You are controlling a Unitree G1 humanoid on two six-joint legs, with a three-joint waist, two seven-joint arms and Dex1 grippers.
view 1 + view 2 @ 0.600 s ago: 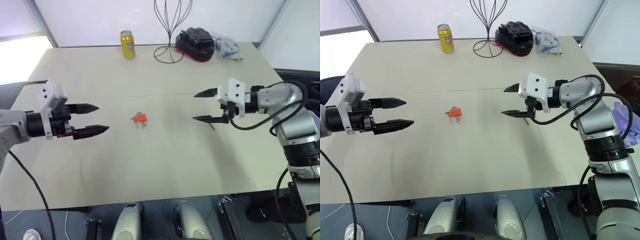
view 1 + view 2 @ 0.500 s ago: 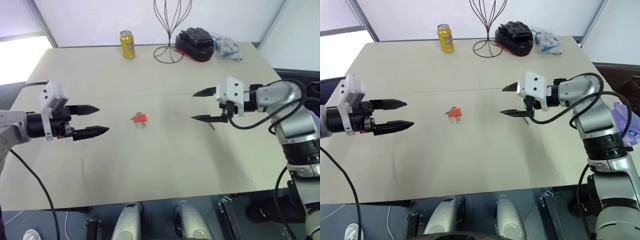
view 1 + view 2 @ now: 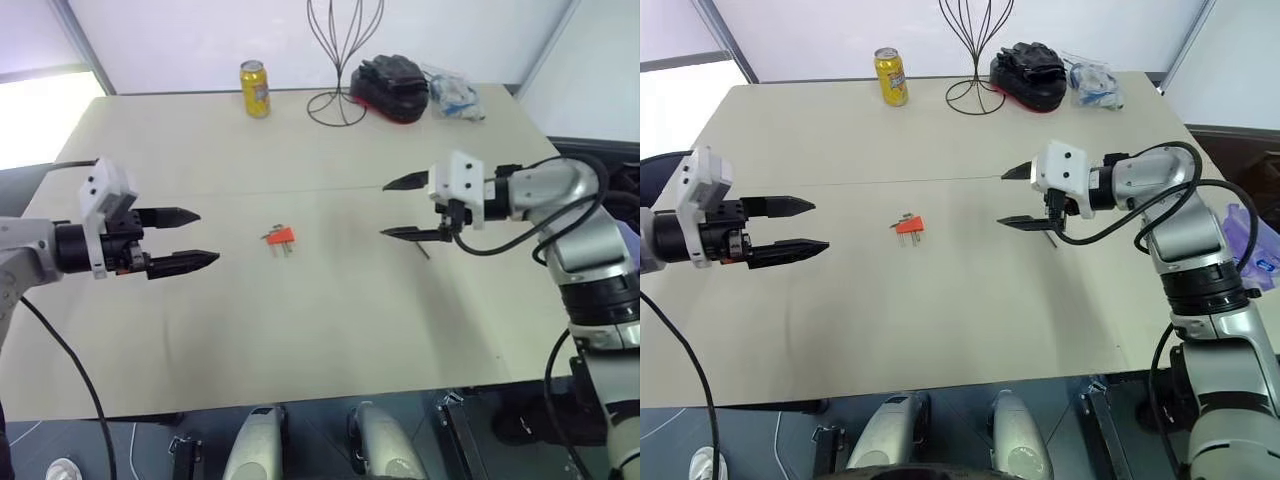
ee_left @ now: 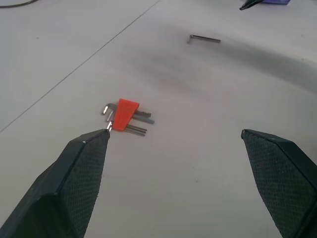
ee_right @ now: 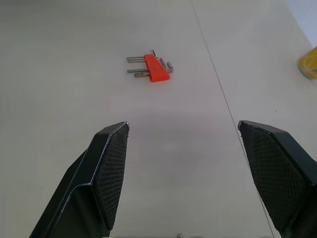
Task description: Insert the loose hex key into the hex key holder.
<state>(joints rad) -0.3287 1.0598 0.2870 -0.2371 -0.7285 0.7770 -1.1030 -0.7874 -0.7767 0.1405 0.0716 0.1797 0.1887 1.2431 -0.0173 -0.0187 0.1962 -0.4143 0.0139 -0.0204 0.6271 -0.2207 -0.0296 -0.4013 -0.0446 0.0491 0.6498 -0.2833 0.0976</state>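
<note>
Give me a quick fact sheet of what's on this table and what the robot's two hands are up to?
table: beige table
hex key holder: orange hex key holder, lying mid-table between both arms
loose hex key: loose hex key, flat on the table, under the right gripper
left gripper: left gripper, fingers open, holding nothing
right gripper: right gripper, fingers open, holding nothing
far edge: yellow can, wire stand, black item

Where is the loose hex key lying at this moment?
The loose hex key lies flat on the table, on the robot's right side, just below the open right gripper. It is well apart from the orange holder near the middle.
</note>
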